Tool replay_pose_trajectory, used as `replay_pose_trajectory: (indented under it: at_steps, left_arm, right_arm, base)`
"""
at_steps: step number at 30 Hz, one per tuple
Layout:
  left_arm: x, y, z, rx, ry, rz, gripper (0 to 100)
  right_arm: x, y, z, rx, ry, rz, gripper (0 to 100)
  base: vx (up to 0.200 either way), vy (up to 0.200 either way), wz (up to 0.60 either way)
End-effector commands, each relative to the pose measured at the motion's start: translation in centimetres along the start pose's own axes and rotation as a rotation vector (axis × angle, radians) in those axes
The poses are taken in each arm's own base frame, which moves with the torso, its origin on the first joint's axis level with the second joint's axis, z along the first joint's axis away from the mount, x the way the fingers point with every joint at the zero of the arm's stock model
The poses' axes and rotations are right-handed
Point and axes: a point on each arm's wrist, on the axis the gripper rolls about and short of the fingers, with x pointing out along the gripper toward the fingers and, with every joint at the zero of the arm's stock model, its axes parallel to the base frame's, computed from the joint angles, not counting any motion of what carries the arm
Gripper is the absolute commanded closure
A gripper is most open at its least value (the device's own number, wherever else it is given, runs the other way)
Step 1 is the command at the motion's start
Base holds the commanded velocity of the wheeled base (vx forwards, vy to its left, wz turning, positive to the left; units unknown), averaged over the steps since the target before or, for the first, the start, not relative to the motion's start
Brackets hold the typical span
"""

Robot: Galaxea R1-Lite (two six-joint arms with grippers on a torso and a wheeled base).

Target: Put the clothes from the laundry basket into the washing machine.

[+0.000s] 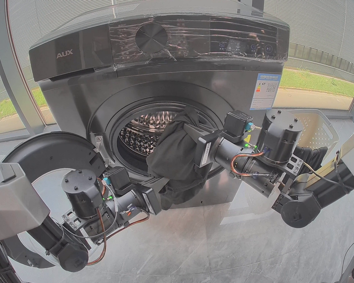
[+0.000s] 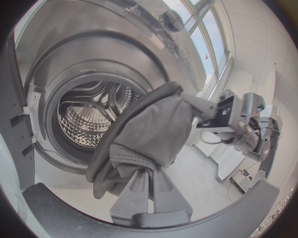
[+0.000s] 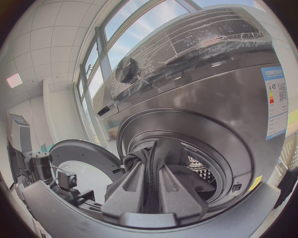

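Pale stone-look floor [image 1: 212, 243] spreads before a dark grey washing machine [image 1: 159, 82] set against tall windows. At the left gripper [image 1: 166, 184] the jaws are pressed together on the lower folds of a dark garment [image 1: 173, 155]; in the left wrist view the fingers nearly meet, with cloth bunched between them. The right gripper [image 1: 189, 128] pinches the same garment at its upper end, jaws narrow, a seam of the fabric running up between the fingers. Held by both, the garment hangs in front of the machine's round opening, covering the right half of it. Its lower part droops below the rim, against the front panel. Whether its top is past the rim cannot be told. Behind the cloth shows the perforated steel drum [image 1: 143, 135]. The round door [image 1: 49, 157] stands wide open on the robot's left, behind the left arm. A white perforated laundry basket [image 1: 318, 130] sits to the right of the machine, behind the right arm.
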Motion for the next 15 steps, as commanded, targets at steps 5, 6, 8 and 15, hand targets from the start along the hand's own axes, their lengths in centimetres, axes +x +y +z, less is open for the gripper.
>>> replay_pose_trajectory:
  at_steps: [5,6,8,15]
  left_arm:
    - [-2.3,-2.4,0.6,0.016,-0.064,-0.089,100]
    - [-2.4,-2.6,1.1,0.017,-0.084,-0.094,100]
    - [-2.4,-2.8,1.7,0.019,-0.107,-0.100,100]
    - [-1.8,-3.2,4.1,0.029,-0.214,-0.118,100]
  right_arm:
    - [-0.7,-0.5,-1.4,0.000,0.056,-0.005,0]
    - [-0.8,-0.4,-1.6,0.002,0.066,-0.005,0]
    - [-1.1,-0.5,-1.9,0.001,0.081,-0.007,0]
    - [-2.0,-0.5,-3.2,-0.003,0.139,-0.007,0]
  base:
    - [0.000,0.000,0.00]
    - [0.000,0.000,0.00]
    - [0.000,0.000,0.00]
    - [0.000,0.000,0.00]
